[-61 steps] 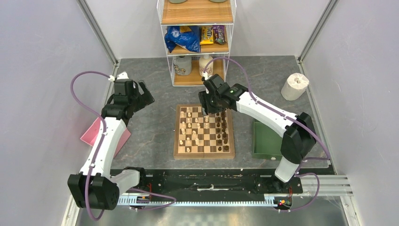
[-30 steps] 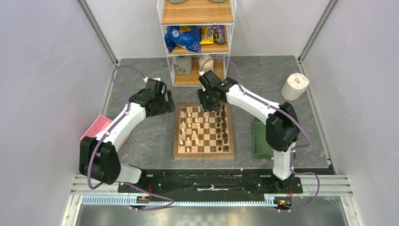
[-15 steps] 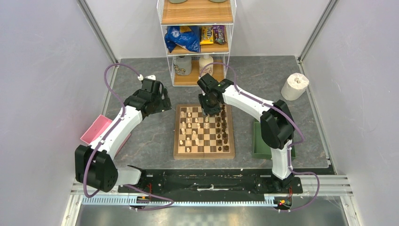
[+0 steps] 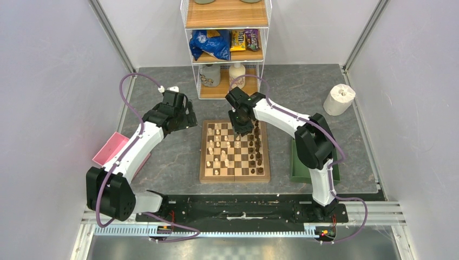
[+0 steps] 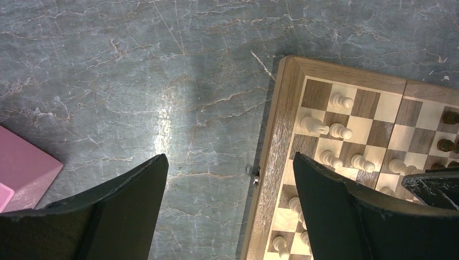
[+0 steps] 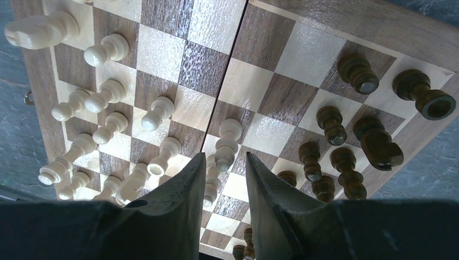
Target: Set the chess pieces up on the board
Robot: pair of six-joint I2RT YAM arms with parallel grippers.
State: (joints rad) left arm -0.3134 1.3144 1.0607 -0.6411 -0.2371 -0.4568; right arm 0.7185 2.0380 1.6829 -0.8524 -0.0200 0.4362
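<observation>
The board [image 4: 235, 178] lies flat on the grey table [image 5: 108, 81], between the two arms, with a pink tray [image 5: 24, 173] off to its left and a green tray [image 4: 303, 162] just beside its right edge. Pale pieces [image 6: 110, 49] crowd the left columns and a few stand nearer the middle; dark pieces [image 6: 330, 124] fill the right columns. The right gripper [image 6: 224, 154] hangs over the far part of the board, its fingers a narrow gap apart with one pale piece [image 6: 228, 138] showing in that gap – whether they touch it cannot be told. The left gripper [image 5: 230, 162] hovers over bare table beside the board's far left corner, spread wide and holding nothing.
</observation>
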